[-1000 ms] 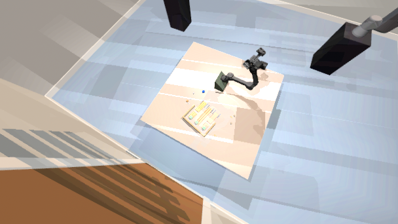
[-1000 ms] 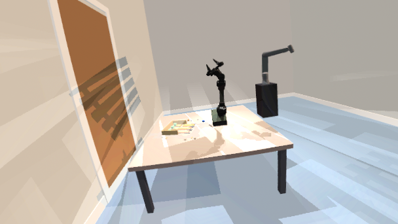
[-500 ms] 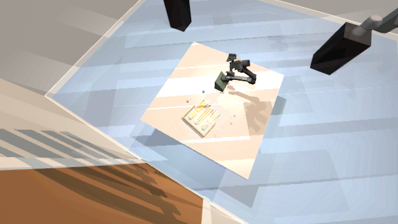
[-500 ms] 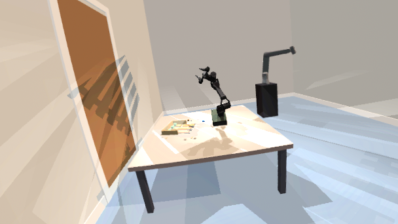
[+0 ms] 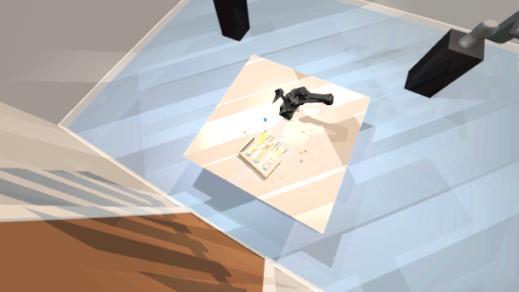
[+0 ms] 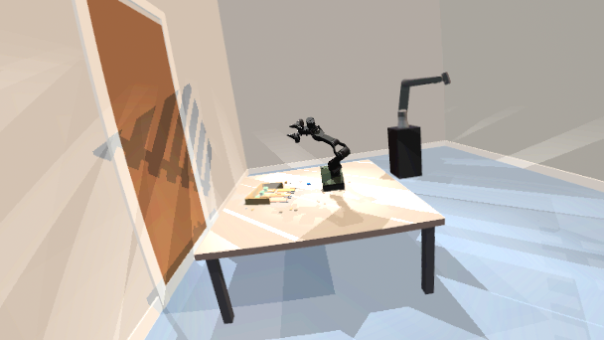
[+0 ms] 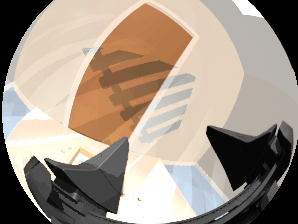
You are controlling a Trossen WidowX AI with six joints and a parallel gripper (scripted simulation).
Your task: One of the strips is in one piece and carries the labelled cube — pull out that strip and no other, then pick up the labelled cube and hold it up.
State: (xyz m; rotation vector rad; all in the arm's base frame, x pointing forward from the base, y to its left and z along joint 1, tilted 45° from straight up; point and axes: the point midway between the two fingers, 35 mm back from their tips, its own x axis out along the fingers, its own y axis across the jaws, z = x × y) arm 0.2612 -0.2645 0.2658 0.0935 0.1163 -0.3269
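A shallow tan tray (image 5: 251,164) (image 6: 256,201) lies on the table (image 5: 307,198) (image 6: 358,216) and holds several thin strips (image 5: 266,148) (image 6: 283,192) side by side. Small pale green cubes (image 5: 257,158) sit on them; they are too small for me to read a label or to tell which strip is whole. My gripper (image 5: 278,94) (image 6: 296,131) (image 7: 169,136) is open and empty. It is raised high over the table, above and behind the tray, and faces the wall with the door. The wrist view shows the two fingers, the door, the walls, some floor and a part of the table.
The arm's base (image 5: 287,112) (image 6: 333,179) stands behind the tray. A small blue ball (image 5: 265,119) (image 6: 308,184) and scattered tan bits (image 5: 302,153) lie around the tray. Two black pedestals with camera arms (image 5: 230,8) (image 5: 444,67) (image 6: 404,151) stand on the floor. A brown door (image 6: 144,126) (image 7: 133,76) is in the wall beside the table.
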